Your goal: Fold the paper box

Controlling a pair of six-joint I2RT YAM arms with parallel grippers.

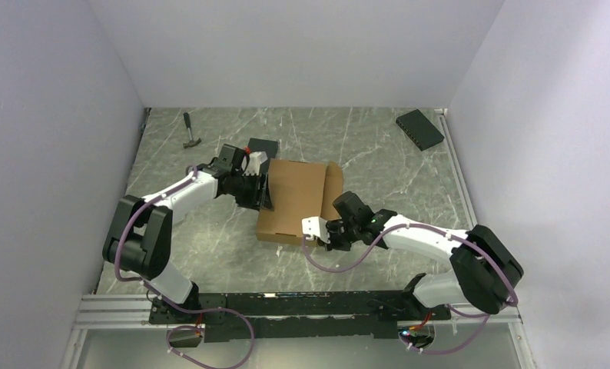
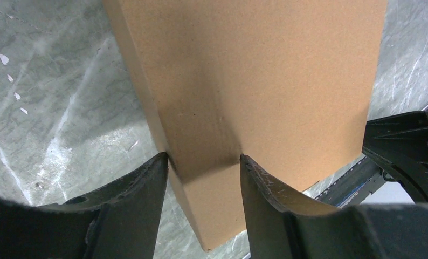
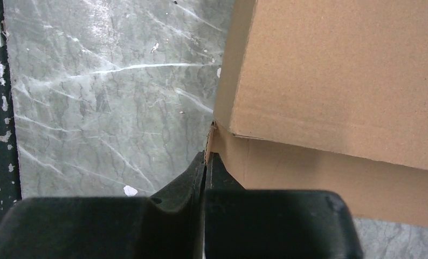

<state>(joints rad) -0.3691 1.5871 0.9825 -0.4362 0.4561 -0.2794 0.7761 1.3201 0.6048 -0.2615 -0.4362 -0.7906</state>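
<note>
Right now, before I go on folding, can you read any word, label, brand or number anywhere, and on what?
None readable.
The paper box is plain brown on every face shown, in all three views.
The flat black box in the far right corner and the hammer are too small to show any marking.

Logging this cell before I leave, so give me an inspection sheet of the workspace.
Surface: grey marbled table, white specks.
Job's things: brown box, mid-table.
Clutter: hammer far left; black box far right; second black box beyond the box.
Grippers: left gripper astride box's left edge, grip unclear; right gripper shut at its near corner.
Cables: purple cables loop off both arms.
Surroundings: white walls; black rail along near edge.
</note>
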